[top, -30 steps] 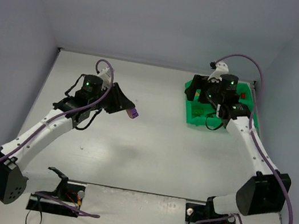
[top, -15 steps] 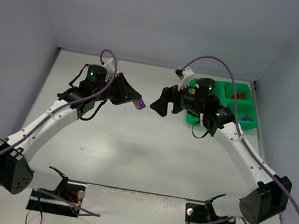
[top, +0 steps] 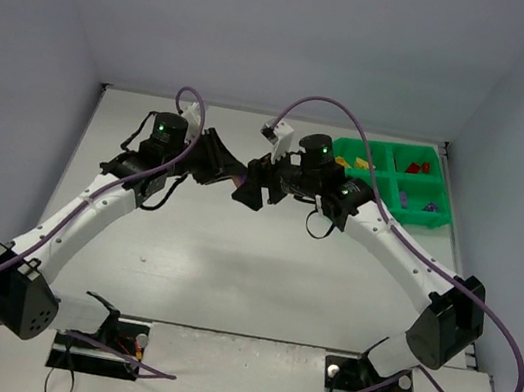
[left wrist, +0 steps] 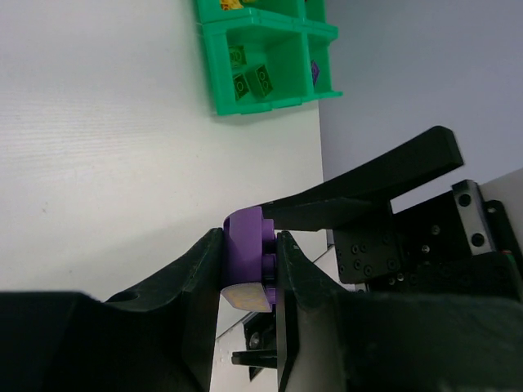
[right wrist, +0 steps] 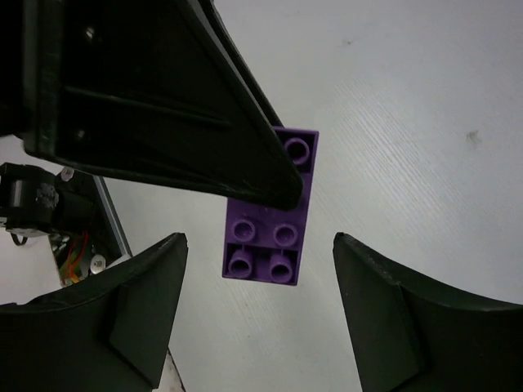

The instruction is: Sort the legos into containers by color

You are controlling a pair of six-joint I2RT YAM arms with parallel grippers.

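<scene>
Gripping a purple brick between the close-set fingers of the left tool, raised above the middle of the desk. Clamped by its sides, studs turned toward the right wrist camera. Facing it head-on with the right tool, spread wide, one finger on each side of the brick and a clear gap on both. Nearly tip to tip in the overhead view, well left of the green tray at the desk's far right corner. In the tray: yellow bricks far left, red bricks far right, two more purple pieces near right, green bricks near left.
</scene>
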